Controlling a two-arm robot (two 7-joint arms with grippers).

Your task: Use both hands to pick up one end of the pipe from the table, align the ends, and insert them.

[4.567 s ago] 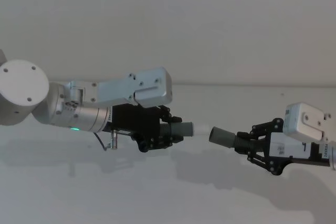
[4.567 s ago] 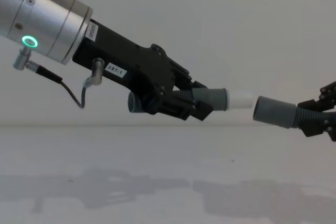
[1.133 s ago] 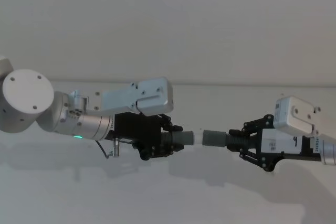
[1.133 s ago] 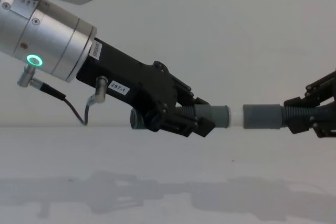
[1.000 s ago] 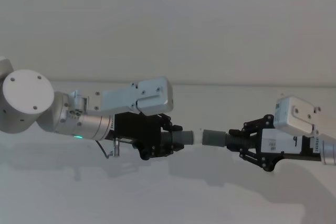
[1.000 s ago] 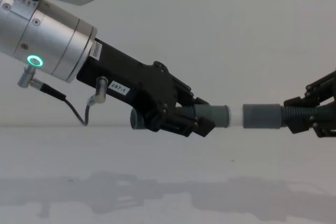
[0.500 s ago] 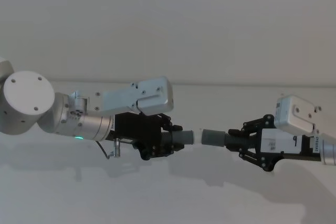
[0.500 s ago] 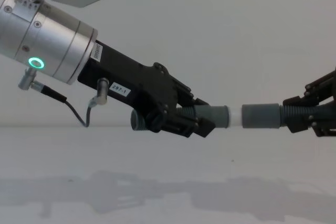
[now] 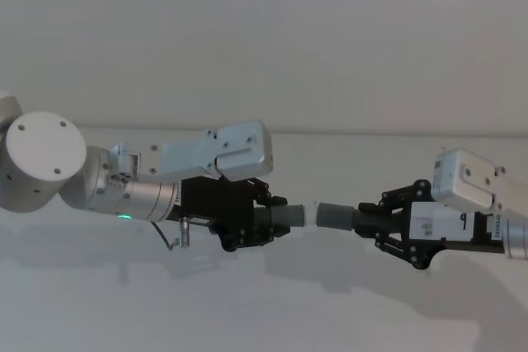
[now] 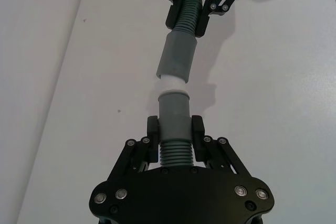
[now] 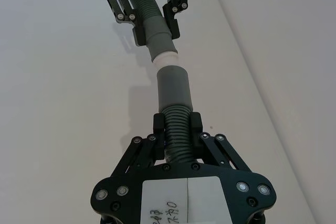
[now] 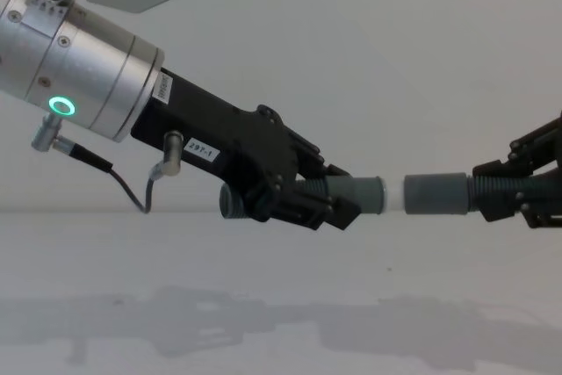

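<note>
Both pipe pieces are held in the air above the white table [image 9: 247, 311]. My left gripper [image 9: 262, 222] is shut on the short grey tube [image 12: 364, 195], behind its collar. My right gripper [image 9: 381, 222] is shut on the ribbed hose [image 11: 178, 129], just behind its smooth grey cuff [image 9: 334, 215]. The two ends lie in one line. The tube's white tip [image 12: 395, 197] meets the cuff's [image 12: 435, 194] mouth, and a short white band shows between collar and cuff. In the left wrist view the white tip [image 10: 170, 84] sits under the cuff [image 10: 177, 59].
The table below carries just the shadows of the arms. A plain pale wall [image 9: 264, 39] rises behind its far edge. The left arm's silver wrist with its green ring light [image 12: 61, 107] looms large in the chest view.
4.6 s ago the ends were apart and at an angle. They have since come together in line with the tip in the cuff's mouth. Over the last second almost nothing has moved.
</note>
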